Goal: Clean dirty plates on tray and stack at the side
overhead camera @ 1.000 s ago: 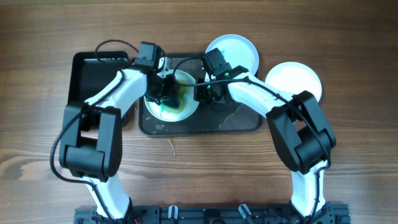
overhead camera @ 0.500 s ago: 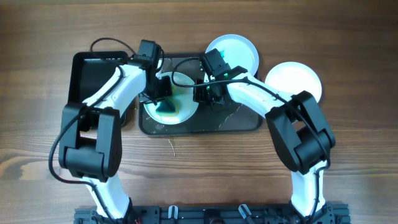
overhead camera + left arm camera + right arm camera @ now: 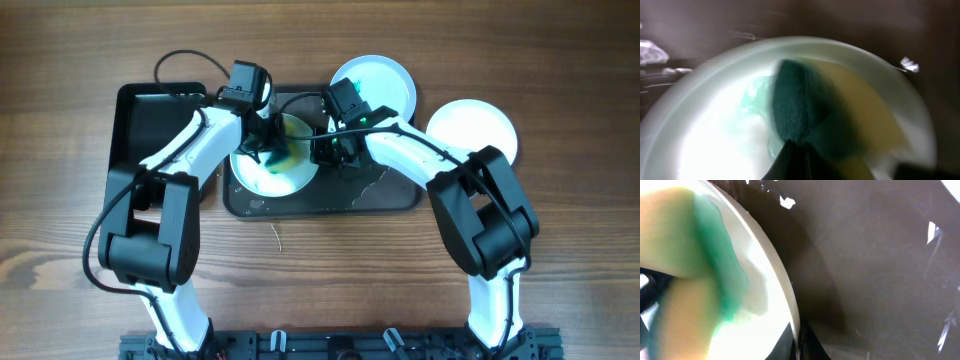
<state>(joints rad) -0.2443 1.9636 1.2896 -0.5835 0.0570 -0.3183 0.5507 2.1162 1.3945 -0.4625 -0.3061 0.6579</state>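
Observation:
A white plate (image 3: 290, 177) with a teal smear lies at the left end of the dark grey tray (image 3: 350, 197). My left gripper (image 3: 270, 141) is shut on a yellow sponge with a green face (image 3: 810, 112) and presses it on this plate (image 3: 705, 145). My right gripper (image 3: 326, 150) is shut on the plate's right rim (image 3: 792, 305), and the tray floor (image 3: 880, 280) shows beside it. A second plate (image 3: 380, 82) sits at the tray's back right corner. A third plate (image 3: 474, 130) lies on the table right of the tray.
A smaller, deeper black tray (image 3: 150, 115) stands left of the grey tray, under my left arm. Water drops glint on the grey tray's floor. The wooden table (image 3: 320, 270) stretches in front of the trays.
My left gripper has slid the sponge from the plate's middle toward its back edge. The teal smear is spread wider. The right gripper has held still on the rim.

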